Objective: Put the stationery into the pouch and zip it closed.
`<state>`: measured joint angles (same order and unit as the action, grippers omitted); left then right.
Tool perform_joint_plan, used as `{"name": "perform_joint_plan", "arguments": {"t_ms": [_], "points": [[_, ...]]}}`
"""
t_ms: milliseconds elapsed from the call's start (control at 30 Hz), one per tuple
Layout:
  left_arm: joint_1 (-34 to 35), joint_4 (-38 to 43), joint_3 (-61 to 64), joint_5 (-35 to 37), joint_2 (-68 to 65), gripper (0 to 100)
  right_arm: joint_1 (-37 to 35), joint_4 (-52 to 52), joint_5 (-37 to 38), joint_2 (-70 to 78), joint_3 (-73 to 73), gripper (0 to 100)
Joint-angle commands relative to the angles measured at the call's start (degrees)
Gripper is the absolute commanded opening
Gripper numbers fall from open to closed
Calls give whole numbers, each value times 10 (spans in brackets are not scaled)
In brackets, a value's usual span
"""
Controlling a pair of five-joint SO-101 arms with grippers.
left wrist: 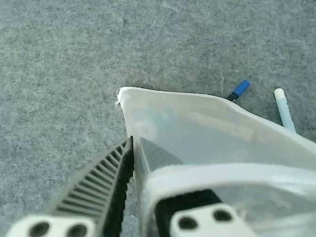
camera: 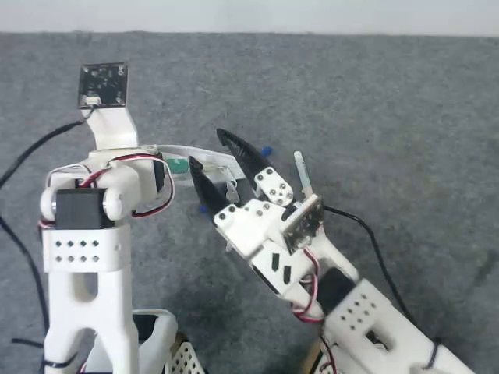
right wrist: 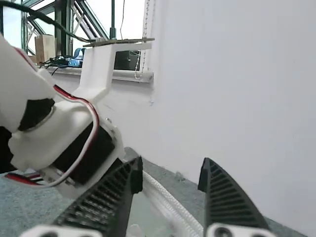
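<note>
Left gripper [left wrist: 137,148]: jaws clamped on the pouch wall near one end, so it's pinned.
Right gripper [right wrist: 170,180]: jaws wide apart, hanging right over the pouch, nothing in them.
Pouch [left wrist: 197,128]: held up above the grey mat [left wrist: 74,49], about 10 o'clock of centre in the high view. Looks thin, floppy and probably slippery, so I'd grab the stiffer zip rim.
Blue-capped pen [left wrist: 240,89]: on the mat at the pouch's 3 o'clock.
White pen [left wrist: 284,106]: around 4 o'clock, not in the pouch yet. Stiff, light, likely rolls, so pinch it mid-barrel.
</note>
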<state>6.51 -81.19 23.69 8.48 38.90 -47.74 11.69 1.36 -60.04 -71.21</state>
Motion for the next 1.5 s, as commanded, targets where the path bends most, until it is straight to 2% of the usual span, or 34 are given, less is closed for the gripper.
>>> {"name": "perform_joint_plan", "arguments": {"t_ms": [0, 433, 600, 733, 867, 1467], "points": [[0, 20, -10, 7, 2, 12, 0, -126, 4, -80, 52, 173], [1, 20, -8, 7, 3, 12, 102, -460, 4, -121, 169, 175], [1, 20, -8, 7, 3, 12, 164, -540, 3, -118, 202, 174], [1, 20, -8, 7, 3, 12, 199, -571, -14, -115, 207, 173], [1, 20, -8, 7, 3, 12, 202, -598, -24, -91, 207, 173], [1, 18, -7, 6, 3, 12, 252, -602, -22, 251, 286, 173]]}}
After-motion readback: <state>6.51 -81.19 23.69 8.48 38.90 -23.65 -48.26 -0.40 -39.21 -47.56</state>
